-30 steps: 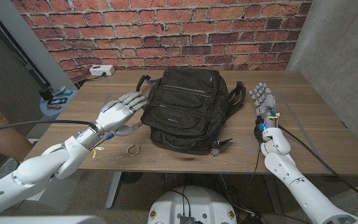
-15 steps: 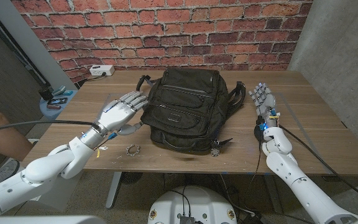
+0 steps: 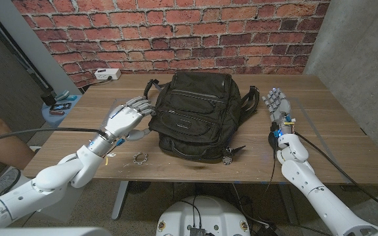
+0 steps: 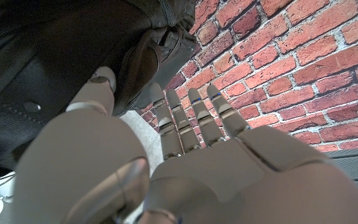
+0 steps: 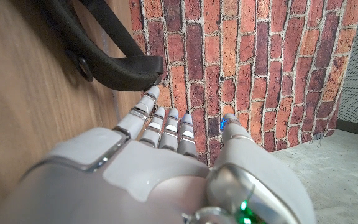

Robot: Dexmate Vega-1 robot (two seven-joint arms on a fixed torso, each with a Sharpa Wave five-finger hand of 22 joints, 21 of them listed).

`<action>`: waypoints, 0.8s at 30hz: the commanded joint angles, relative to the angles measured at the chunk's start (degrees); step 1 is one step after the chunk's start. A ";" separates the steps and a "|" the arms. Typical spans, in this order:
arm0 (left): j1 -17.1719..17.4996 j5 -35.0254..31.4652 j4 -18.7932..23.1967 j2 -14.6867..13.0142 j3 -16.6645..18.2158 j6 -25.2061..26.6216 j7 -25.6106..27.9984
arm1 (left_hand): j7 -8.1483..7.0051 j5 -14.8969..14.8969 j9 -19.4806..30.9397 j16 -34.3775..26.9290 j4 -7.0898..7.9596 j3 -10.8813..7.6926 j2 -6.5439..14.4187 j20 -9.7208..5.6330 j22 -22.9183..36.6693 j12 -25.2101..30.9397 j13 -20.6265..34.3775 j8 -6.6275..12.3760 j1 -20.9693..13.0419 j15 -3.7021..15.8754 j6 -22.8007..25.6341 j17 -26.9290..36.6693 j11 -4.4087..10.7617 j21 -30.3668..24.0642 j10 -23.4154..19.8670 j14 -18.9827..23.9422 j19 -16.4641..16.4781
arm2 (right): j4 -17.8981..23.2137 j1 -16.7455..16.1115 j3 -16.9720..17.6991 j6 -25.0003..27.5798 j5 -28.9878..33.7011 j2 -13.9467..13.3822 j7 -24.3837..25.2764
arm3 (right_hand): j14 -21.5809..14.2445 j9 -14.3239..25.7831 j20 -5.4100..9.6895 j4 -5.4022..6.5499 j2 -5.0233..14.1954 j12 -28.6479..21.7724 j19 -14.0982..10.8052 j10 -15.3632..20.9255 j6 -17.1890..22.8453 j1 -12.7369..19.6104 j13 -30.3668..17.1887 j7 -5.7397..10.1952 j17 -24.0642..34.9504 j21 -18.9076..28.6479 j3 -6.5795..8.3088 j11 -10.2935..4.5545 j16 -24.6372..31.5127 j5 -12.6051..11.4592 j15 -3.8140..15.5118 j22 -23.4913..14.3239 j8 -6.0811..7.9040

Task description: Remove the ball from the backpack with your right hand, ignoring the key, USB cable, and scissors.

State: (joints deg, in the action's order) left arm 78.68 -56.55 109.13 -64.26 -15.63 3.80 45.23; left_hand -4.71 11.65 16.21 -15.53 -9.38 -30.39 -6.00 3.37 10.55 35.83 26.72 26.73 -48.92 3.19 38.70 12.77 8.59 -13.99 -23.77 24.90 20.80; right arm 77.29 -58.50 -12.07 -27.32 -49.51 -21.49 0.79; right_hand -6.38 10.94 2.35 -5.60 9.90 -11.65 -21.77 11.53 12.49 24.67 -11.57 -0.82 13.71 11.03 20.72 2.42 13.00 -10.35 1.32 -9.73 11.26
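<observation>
Ball location: can't tell, presumably inside the black fabric backpack point(image 3: 195, 118), which looks zipped; nothing ball-like visible. Left hand point(image 3: 125, 118) has crept in since a second ago, fingers now slightly curled with tips at the bag's near side, thumb against the fabric in the wrist view; it holds nothing, looks like bracing or going for the zipper. Right hand point(image 3: 278, 105) hasn't moved, standing just beyond the backpack's black strap point(image 5: 114, 53), fingers straight, close together, empty. Small metal keyring point(image 3: 138, 158) lies on the wooden table point(image 3: 346, 137) on the near side of the left fingers. Extraction not started; bag needs opening first.
</observation>
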 commanded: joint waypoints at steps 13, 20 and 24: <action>-7.91 0.82 -2.87 1.07 -7.51 0.02 4.74 | 1.19 0.59 -0.63 -1.15 0.19 1.01 6.19 -0.16 0.33 3.08 0.97 2.76 -6.42 2.08 5.86 -0.17 0.96 -0.46 -6.41 5.59 1.26 | 0.97 -0.15 -0.55 1.63 0.28 -0.67 0.28 | -0.40 0.17 1.02 -0.05 0.01 -0.44 -0.47 0.63 0.73 0.62 -0.31 -0.02 0.21 0.36 0.37 0.13 0.61 -0.32 0.13 -0.19 0.33; -7.94 1.43 -1.60 0.32 -7.51 0.27 5.10 | 0.85 1.43 -2.01 -3.03 0.50 1.68 7.20 -1.06 0.35 5.90 -0.67 7.27 -6.25 4.73 16.93 -0.60 2.09 -0.82 -19.33 14.91 2.97 | 2.67 -0.66 -0.50 2.61 0.32 -1.28 1.16 | -0.37 0.17 1.04 -0.06 0.00 -0.44 -0.46 0.66 0.79 0.63 -0.31 -0.01 0.22 0.35 0.38 -0.06 0.60 -0.31 0.09 -0.19 0.33; -7.65 1.77 -1.03 -0.03 -7.26 0.52 5.36 | 0.64 1.54 -2.49 -3.35 0.65 1.87 7.30 -1.35 0.37 5.98 -1.28 7.81 -5.87 5.21 18.67 -0.64 2.74 -0.93 -21.74 16.22 3.41 | 2.80 -0.56 -0.52 2.83 0.30 -1.37 1.18 | -0.33 0.17 1.02 -0.06 0.00 -0.40 -0.46 0.57 0.81 0.62 -0.31 0.00 0.23 0.35 0.38 0.03 0.59 -0.31 0.05 -0.19 0.33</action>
State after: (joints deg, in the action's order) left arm 71.81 -55.49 106.91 -63.52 -22.29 4.28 49.55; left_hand -3.99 12.80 13.85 -18.25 -8.75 -28.81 -5.59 2.23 10.81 41.37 25.57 34.16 -48.51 8.21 56.25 12.00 10.88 -14.65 -44.07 40.16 23.37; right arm 78.73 -58.74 -12.53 -25.56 -49.28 -22.29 1.20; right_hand -6.38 10.94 2.36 -5.60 9.90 -11.88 -21.76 11.74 12.91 24.67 -11.57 -0.83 13.71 11.03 20.72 2.63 13.33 -10.35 1.32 -9.73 11.26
